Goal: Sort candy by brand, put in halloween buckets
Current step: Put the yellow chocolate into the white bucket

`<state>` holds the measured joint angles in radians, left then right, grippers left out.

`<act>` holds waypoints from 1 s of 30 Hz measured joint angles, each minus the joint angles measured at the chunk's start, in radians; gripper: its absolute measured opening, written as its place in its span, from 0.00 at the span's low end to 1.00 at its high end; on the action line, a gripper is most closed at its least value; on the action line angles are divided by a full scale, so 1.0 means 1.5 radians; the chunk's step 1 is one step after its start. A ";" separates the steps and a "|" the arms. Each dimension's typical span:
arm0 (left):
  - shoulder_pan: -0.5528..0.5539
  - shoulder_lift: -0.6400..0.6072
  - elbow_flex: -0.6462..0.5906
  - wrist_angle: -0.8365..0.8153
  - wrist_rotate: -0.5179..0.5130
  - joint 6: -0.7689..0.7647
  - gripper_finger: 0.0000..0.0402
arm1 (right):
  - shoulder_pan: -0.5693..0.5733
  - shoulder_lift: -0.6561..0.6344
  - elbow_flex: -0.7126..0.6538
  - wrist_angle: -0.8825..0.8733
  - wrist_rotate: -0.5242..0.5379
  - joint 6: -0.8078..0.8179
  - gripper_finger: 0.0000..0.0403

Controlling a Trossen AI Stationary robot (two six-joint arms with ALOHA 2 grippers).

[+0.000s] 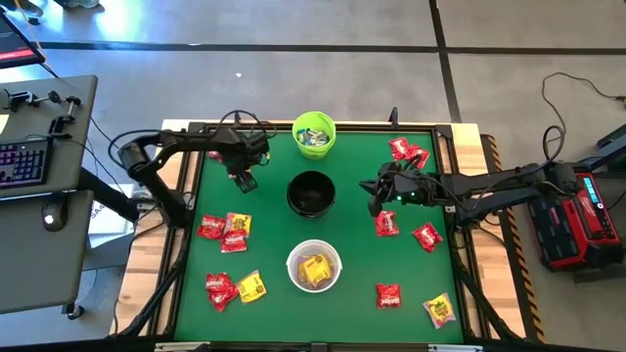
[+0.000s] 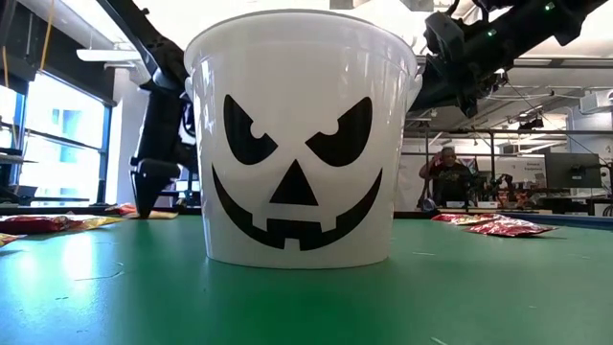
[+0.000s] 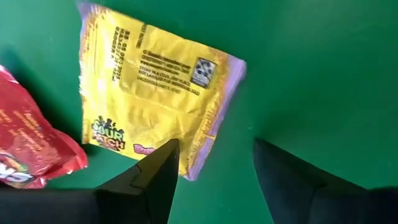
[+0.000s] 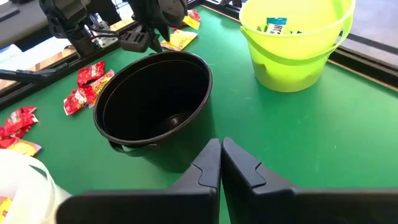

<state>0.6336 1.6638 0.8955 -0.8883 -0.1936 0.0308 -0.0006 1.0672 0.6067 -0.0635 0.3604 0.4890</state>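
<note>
Three buckets in a line down the table's middle from above: lime green bucket [image 1: 314,134], black bucket [image 1: 311,194], white bucket [image 1: 314,267]. Left of the black bucket, left gripper [image 1: 245,180] low over the mat; right gripper [image 1: 376,202] waiting just right of that bucket, pinched shut, empty.

At table height, only the white bucket's face [image 2: 302,144] up close.

Past the left fingers, half open and holding nothing: yellow packet [image 3: 152,93] just ahead, flat, long axis slanting away, one fingertip [image 3: 163,163] overlapping its near edge; red packet [image 3: 31,146] beside it.

Nearer arm by far: left.

Lime green bucket [image 1: 314,134], black bucket [image 1: 311,194] — white bucket [image 2: 300,144] with black jack-o'-lantern face.
</note>
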 joint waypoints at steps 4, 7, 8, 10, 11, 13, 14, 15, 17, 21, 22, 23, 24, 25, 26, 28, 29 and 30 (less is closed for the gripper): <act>0.006 0.019 0.004 -0.001 0.009 0.005 0.45 | 0.000 0.000 0.000 0.000 0.001 0.023 0.00; 0.006 0.021 0.003 0.002 0.017 0.009 0.37 | 0.000 0.000 0.000 0.000 0.001 0.023 0.00; 0.006 0.020 0.003 0.002 0.018 0.014 0.34 | 0.000 0.000 0.000 0.000 0.001 0.023 0.00; 0.006 0.017 0.002 0.004 0.019 0.029 0.27 | 0.000 0.000 0.000 0.000 0.001 0.024 0.00; 0.006 0.015 0.002 0.005 0.017 0.036 0.23 | 0.000 0.000 0.000 0.000 0.003 0.025 0.00; 0.006 0.012 0.000 0.008 0.002 0.045 0.15 | 0.000 0.000 0.000 0.000 0.003 0.025 0.00; 0.006 0.011 0.000 0.009 -0.007 0.046 0.11 | 0.000 0.000 0.000 0.000 0.003 0.025 0.00; 0.006 0.010 0.000 0.010 -0.014 0.047 0.08 | 0.000 0.000 0.000 0.000 0.003 0.025 0.00; 0.007 0.005 -0.001 0.010 -0.017 0.047 0.02 | 0.000 0.000 0.000 0.000 0.004 0.025 0.00; 0.006 -0.002 -0.001 0.001 -0.017 0.054 0.01 | 0.000 0.000 0.000 0.000 0.004 0.024 0.00; 0.006 -0.005 -0.001 -0.004 -0.017 0.057 0.01 | 0.000 0.000 0.000 0.000 0.004 0.024 0.00; 0.006 -0.008 -0.001 -0.007 -0.017 0.058 0.00 | 0.000 0.000 0.000 0.000 0.004 0.024 0.00; 0.006 -0.013 -0.001 -0.010 -0.017 0.059 0.00 | 0.000 0.000 0.000 0.000 0.004 0.024 0.00; 0.006 -0.018 -0.001 -0.014 -0.017 0.060 0.00 | 0.000 0.000 0.000 0.000 0.004 0.024 0.00; 0.006 -0.025 -0.001 -0.017 -0.017 0.060 0.00 | 0.000 0.000 0.000 0.000 0.004 0.024 0.00; 0.006 -0.040 -0.001 -0.020 -0.017 0.060 0.00 | 0.000 0.000 0.000 0.000 0.005 0.024 0.00; 0.006 -0.049 -0.001 -0.021 -0.017 0.060 0.00 | 0.000 0.000 0.000 0.000 0.005 0.024 0.00; 0.006 -0.059 -0.001 -0.022 -0.017 0.063 0.00 | 0.000 0.000 0.000 0.000 0.004 0.024 0.00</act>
<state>0.6434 1.5751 0.8944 -0.9215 -0.2195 0.1250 -0.0006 1.0676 0.6067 -0.0639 0.3670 0.5245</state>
